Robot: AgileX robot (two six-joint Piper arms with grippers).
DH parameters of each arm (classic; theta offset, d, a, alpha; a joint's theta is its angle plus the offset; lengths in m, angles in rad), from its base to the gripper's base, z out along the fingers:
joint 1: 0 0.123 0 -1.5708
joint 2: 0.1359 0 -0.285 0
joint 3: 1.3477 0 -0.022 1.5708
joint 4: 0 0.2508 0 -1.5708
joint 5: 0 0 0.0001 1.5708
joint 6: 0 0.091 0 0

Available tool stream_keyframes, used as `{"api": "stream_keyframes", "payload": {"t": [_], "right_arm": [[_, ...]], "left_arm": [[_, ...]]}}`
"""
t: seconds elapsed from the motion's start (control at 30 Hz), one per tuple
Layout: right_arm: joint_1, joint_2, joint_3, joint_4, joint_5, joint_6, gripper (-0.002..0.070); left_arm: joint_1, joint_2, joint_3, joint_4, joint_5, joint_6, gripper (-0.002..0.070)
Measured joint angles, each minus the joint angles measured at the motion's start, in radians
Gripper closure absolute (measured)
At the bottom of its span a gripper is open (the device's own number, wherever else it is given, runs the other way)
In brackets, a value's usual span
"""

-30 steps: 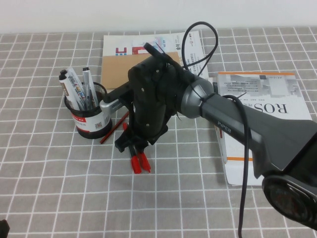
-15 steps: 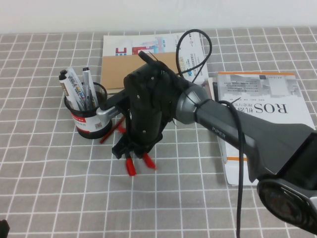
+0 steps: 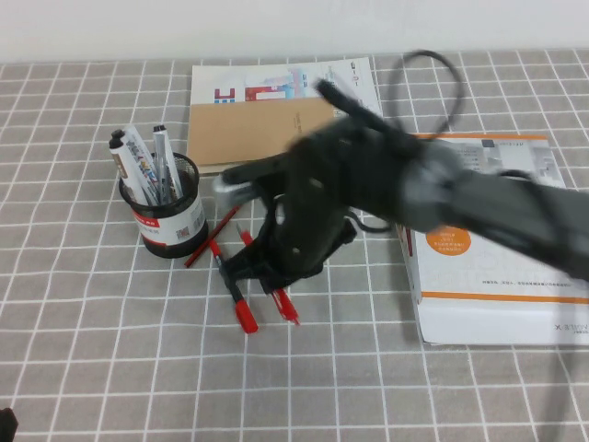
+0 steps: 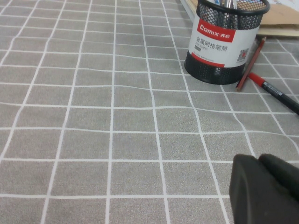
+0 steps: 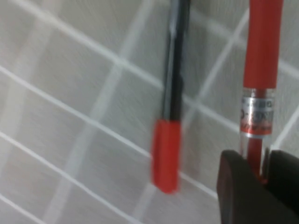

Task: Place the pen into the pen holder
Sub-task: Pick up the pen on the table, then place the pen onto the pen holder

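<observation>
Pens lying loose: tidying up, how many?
1: the red-capped black pen; the red pen is held by the right end effector. Left end effector parked near-left. Others possibly hidden.

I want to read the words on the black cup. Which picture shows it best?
The left wrist view: the pen holder is near, with its label sharp. The high view shows the whole cup, but small. The right wrist view misses it, showing only pens by the right gripper. The left gripper hangs parked.

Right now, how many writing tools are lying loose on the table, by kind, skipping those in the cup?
Pens: 1, the red-capped pen; the red pen is in the right hand.
Pencil: 1, beside the pen holder.
Total: 2.
The left hand sits low over the cloth.
</observation>
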Motion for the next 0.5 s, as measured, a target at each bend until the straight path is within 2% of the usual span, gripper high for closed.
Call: {"api": "stream_keyframes", "payload": {"t": [0.07,0.23,0.33,0.4,0.5], "right_arm": [[0.000,-0.094,0.176,0.038,-0.202,0.016,0.0608],[0.007,-0.274,0.546,0.099,-0.858,0.025,0.0608],[0.017,-0.290,0.651,0.029,-1.248,0.033,0.0608],[0.019,-0.274,0.663,-0.029,-1.438,0.033,0.0608],[0.023,-0.235,0.610,-0.099,-1.609,0.043,0.0608]], "left_arm": [[0.000,0.000,0.000,0.000,0.000,0.000,0.0680],[0.000,0.000,0.000,0.000,0.000,0.000,0.0680],[0.000,0.000,0.000,0.000,0.000,0.000,0.0680],[0.000,0.000,0.000,0.000,0.000,0.000,0.0680],[0.000,0.000,0.000,0.000,0.000,0.000,0.0680]]}}
